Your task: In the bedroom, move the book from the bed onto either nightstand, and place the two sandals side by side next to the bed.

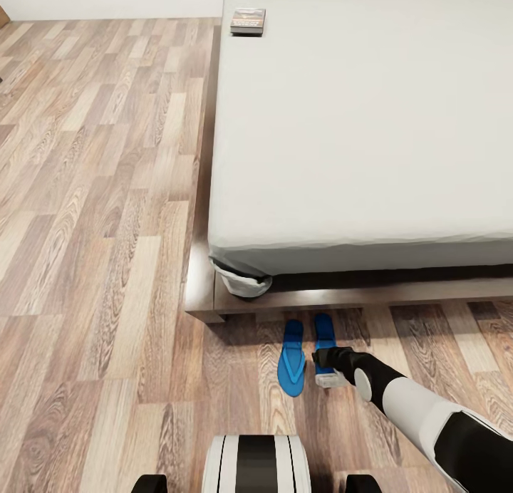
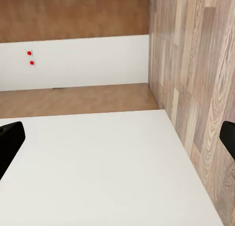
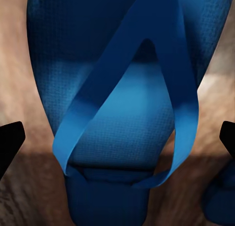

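Wood-plank floor [image 1: 92, 194] fills our bedroom, with the grey mattress of the bed [image 1: 363, 122] on its dark frame. We see the book [image 1: 248, 21] at the mattress's far corner. Our right gripper [image 1: 322, 357] spreads wide over one sandal [image 3: 122, 113] — textured blue, Y-strapped — beside the other sandal [image 1: 292, 357].

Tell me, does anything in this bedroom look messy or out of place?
Slightly. At the near corner of the bed, the mattress cover is bunched and hangs loose below the mattress onto the frame. A book lies alone at the far corner. The two blue sandals lie neatly side by side on the floor.
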Motion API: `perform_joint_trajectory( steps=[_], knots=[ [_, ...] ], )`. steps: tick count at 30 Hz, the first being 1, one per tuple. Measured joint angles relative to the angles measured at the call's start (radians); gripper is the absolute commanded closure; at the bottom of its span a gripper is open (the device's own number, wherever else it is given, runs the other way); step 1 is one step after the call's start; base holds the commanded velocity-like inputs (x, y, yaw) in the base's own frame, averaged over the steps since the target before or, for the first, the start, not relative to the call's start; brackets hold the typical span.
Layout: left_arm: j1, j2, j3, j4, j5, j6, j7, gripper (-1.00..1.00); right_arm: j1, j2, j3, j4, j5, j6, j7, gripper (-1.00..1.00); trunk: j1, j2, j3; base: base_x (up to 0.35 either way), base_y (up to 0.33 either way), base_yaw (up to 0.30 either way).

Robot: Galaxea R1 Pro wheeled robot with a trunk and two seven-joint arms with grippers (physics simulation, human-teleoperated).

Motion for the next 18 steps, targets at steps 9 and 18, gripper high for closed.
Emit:
perform_joint_trajectory(
  steps=[9, 18],
  knots=[
    [0.0, 0.0, 0.0, 0.0, 0.0, 0.0, -0.001, -1.0, 0.0, 0.0, 0.001, 0.0, 0.0, 0.0, 0.0, -1.0, 0.0, 0.0, 0.0, 0.0, 0.0, 0.0],
    [0.0, 0.0, 0.0, 0.0, 0.0, 0.0, -0.001, -1.0, 0.0, -0.001, 0.001, 0.001, 0.0, 0.0, 0.0, -1.0, 0.0, 0.0, 0.0, 0.0, 0.0, 0.0]
  ],
)
